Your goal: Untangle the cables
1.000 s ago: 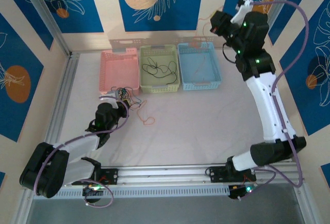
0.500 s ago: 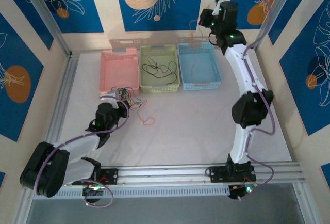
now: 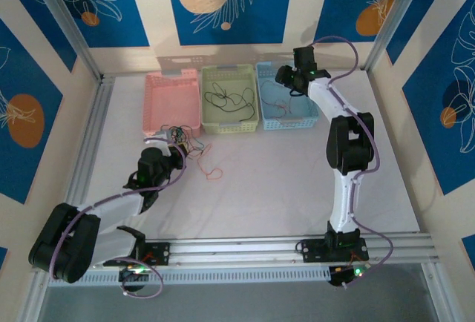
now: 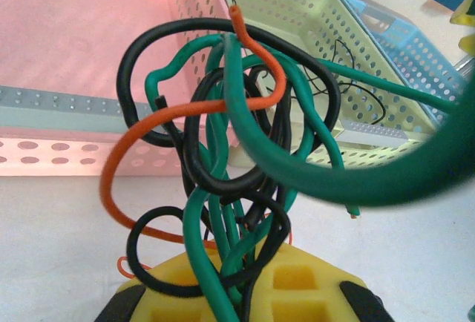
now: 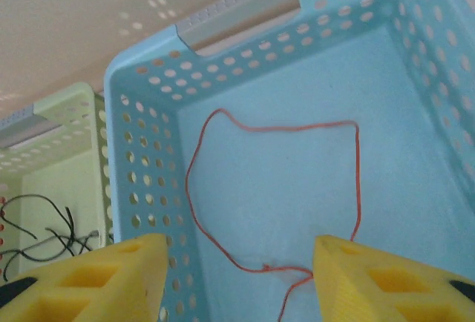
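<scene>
The cables form a tangled clump (image 4: 237,136) of black, green and orange wires, rising from my left gripper (image 4: 249,288), whose yellow jaws are shut on its lower strands. From above, that clump (image 3: 179,136) sits just in front of the pink basket, with the left gripper (image 3: 174,148) at it. One thin orange cable (image 5: 223,211) lies loose on the floor of the blue basket (image 5: 141,151). My right gripper (image 5: 237,263) hangs open over it, holding nothing. Seen from above, the right gripper (image 3: 285,81) is over the blue basket's far end. Black cable (image 3: 228,98) lies in the green basket.
Pink (image 3: 171,107), green (image 3: 230,125) and blue (image 3: 289,122) baskets stand in a row at the back of the white table. Another orange strand (image 3: 211,171) trails on the table right of the clump. Metal frame rails border the left and near edges.
The right arm swung down from high at the back to the blue basket. Its jaws opened and the orange cable now lies in the basket. The left arm stayed still.
</scene>
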